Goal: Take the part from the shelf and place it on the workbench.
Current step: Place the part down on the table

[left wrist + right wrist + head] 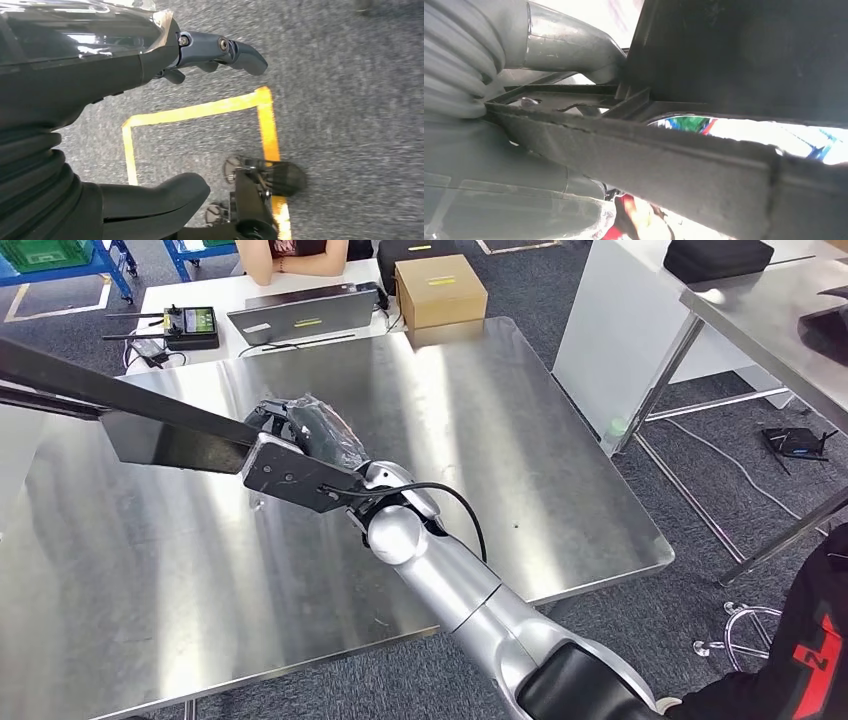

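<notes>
Look to the centre left of the head view: the part [322, 430], a long dark piece, sits in the right robot hand [290, 430], whose dark fingers curl around it, so that hand is gripping the part. Both are over the bare steel table [520, 440], left of its middle; you cannot tell whether the part touches the surface. The part crosses the frame from the left edge and hides part of the hand. At the top of the frame, a cardboard box [440, 290] stands closed at the far edge of the table; its contents are hidden. The right arm [470, 590] runs up from the lower right of the frame, its wrist angled toward the upper left. In the left wrist view, the left robot hand [150, 125] hangs above grey carpet with yellow floor tape [200, 112], its fingers [225, 50] stretched out apart from the thumb [160, 197] and holding nothing.
</notes>
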Robot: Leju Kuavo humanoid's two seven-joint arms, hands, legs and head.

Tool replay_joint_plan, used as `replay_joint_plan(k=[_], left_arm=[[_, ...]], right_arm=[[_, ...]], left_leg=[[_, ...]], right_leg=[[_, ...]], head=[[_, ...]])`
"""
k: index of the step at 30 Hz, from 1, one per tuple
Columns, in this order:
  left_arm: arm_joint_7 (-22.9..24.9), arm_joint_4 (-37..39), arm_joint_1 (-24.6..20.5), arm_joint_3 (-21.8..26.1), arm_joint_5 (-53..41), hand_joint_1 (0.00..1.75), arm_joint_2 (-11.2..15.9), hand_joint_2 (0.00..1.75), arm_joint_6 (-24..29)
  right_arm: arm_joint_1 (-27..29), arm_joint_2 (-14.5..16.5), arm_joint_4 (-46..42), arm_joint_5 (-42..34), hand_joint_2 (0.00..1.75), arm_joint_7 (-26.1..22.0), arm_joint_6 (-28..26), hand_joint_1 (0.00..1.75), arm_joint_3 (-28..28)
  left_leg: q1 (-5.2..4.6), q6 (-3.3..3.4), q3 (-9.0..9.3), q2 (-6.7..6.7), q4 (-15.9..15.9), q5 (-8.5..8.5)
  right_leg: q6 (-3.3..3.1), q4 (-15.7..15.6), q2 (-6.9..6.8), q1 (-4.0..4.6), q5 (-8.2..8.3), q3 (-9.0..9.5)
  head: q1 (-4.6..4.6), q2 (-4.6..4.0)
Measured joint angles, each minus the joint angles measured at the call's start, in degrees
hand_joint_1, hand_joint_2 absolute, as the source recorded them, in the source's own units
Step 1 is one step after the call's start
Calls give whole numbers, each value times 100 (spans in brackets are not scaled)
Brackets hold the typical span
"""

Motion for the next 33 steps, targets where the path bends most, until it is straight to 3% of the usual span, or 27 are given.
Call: replay_joint_plan(k=[1, 5, 6, 9, 10, 11, 12, 14, 16, 17, 18, 21, 24, 28, 33], left_arm=[[4, 4, -3, 0, -16, 0, 0, 175, -4], [40, 8, -23, 0, -96, 0, -8, 175, -9], [51, 8, -38, 0, -115, 0, -10, 175, -11], [73, 8, -74, -4, -182, 0, -22, 175, -39], [79, 8, -78, -7, -214, 0, -25, 175, -59], [94, 8, -86, -13, -250, 0, -26, 175, -76], [120, 8, -100, -20, -297, 0, -26, 175, -93], [198, 7, -144, -44, -389, 0, -34, 175, -114], [273, 6, -196, -69, -459, 0, -47, 175, -137], [307, 6, -217, -81, -484, 0, -54, 175, -146], [334, 7, -234, -91, -507, 0, -57, 175, -148], [370, 7, -270, -112, -549, 0, -61, 175, -137], [373, 6, -309, -116, -580, 0, -61, 175, -110], [344, 6, -332, -114, -596, 0, -59, 175, -90], [338, 6, -331, -112, -600, 0, -63, 175, -20]], right_arm=[[-10, -4, 11, 65, 175, 38, -71, 175, 11], [-99, -14, 96, 410, 175, 222, -414, 175, 86], [-159, -12, 147, 549, 175, 293, -534, 175, 123], [-336, -6, 403, 1085, 175, 660, -861, 175, 294], [-379, -8, 517, 1309, 175, 858, -930, 175, 370], [-424, -13, 639, 1547, 175, 1068, -978, 175, 455], [-477, -20, 762, 1789, 175, 1276, -1009, 175, 550], [-592, -49, 1008, 2253, 175, 1660, -996, 175, 750], [-688, -100, 1255, 2677, 175, 2032, -862, 175, 969], [-714, -135, 1374, 2845, 175, 2225, -750, 175, 1087], [-722, -171, 1485, 2964, 175, 2388, -629, 175, 1192], [-678, -275, 1753, 3069, 175, 2690, -332, 175, 1368], [-627, -363, 1935, 3074, 175, 2823, -157, 175, 1429], [-539, -455, 2106, 3118, 0, 2995, 87, 0, 1471], [-469, -516, 2221, 3172, 0, 3070, 177, 0, 1500]], left_leg=[[-22, 49, 56, -1, -144, 80], [-53, 259, 215, -15, -229, 30], [-43, 291, 263, -18, -243, 13], [-44, 343, 347, -22, -252, -74], [-46, 344, 386, -28, -251, -110], [-47, 340, 433, -38, -250, -150], [-48, 331, 489, -50, -250, -191], [-52, 304, 598, -73, -251, -274], [-63, 258, 645, -95, -262, -338], [-70, 233, 653, -101, -254, -350], [-75, 226, 659, -103, -251, -363], [-74, 256, 678, -88, -246, -387], [-73, 255, 701, -57, -295, -400], [-73, 228, 732, -29, -357, -429], [-77, 208, 735, -26, -360, -418]], right_leg=[[40, -7, 1, 9, -34, 24], [182, 182, -12, 4, -93, -7], [199, 419, -21, -5, -147, -142], [191, 1534, -31, -26, -452, -892], [196, 1734, -31, -27, -510, -1085], [224, 1716, -32, -28, -462, -1174], [269, 1485, -33, -27, -298, -1160], [331, 636, -45, -8, 244, -944], [238, 76, -71, 35, 551, -783], [167, -17, -80, 47, 589, -757], [139, -28, -78, 48, 593, -729], [181, -34, -45, 39, 652, -683], [170, -33, -9, 46, 628, -692], [149, -31, 9, 53, 615, -699], [141, -29, 10, 58, 616, -693]], head=[[-2, 0], [-1, 1], [9, 0], [26, 0], [26, 0], [27, 0], [27, 0], [30, 0], [27, 0], [27, 0], [22, 0], [20, 0], [19, 0], [19, 0], [20, 0]])
